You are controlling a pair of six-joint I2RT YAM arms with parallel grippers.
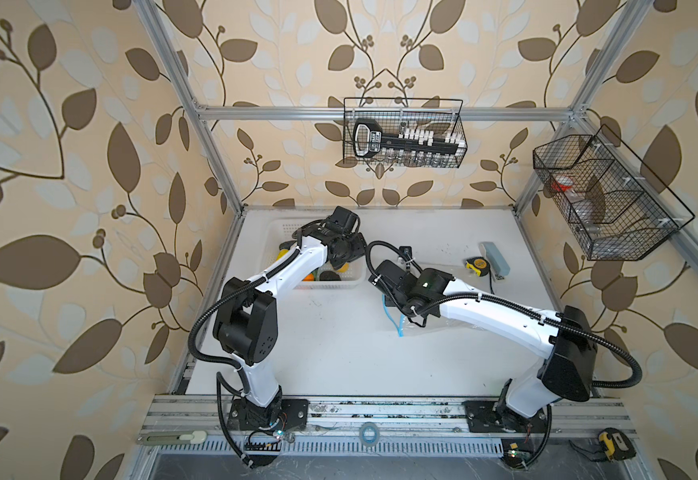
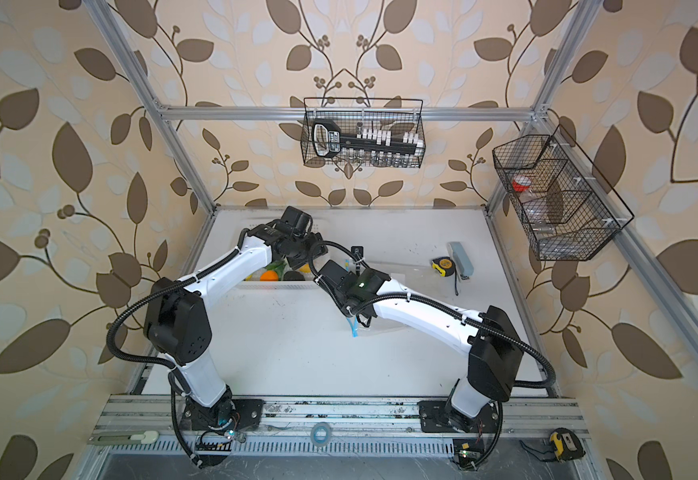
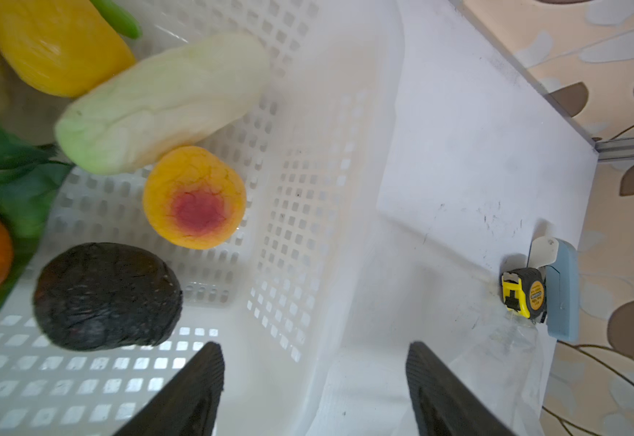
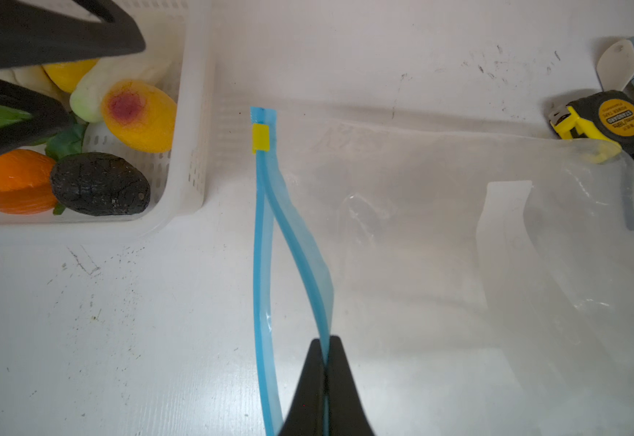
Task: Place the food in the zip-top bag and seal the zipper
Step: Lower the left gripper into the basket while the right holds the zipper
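- Right wrist view gives me the clearest read: the bag [image 4: 421, 245] lies on the surface [image 4: 119, 321] just beside the basket [image 4: 194, 113], and I see nothing inside it.
- Is the mouth open?
- Partly. My right fingers [image 4: 324, 377] are clenched on one lip of the zipper [image 4: 266, 226], drawing it off the other lip, so there is a narrow gap. The slider [image 4: 260, 137] sits at the end away from my grip.
- And the food?
- Every piece I can make out is in the basket: avocado [image 3: 107, 298], peach [image 3: 194, 198], cucumber [image 3: 164, 102], orange [image 4: 17, 181], a yellow piece [image 3: 55, 45] and a leaf [image 3: 5, 170]. My left fingers [image 1: 341, 264] hang over the basket, spread wide with nothing between them. The avocado lies nearest them.
- So how far along are we?
- Barely started, I'd judge. Holding the mouth apart is the only preparation in place. No piece has gone across yet, and the gap looks tight for the bigger ones, so I may need to lift that lip higher.
- What's left, then?
- Picking each piece out, dropping it through the mouth, then running the slider along the zipper to close it.
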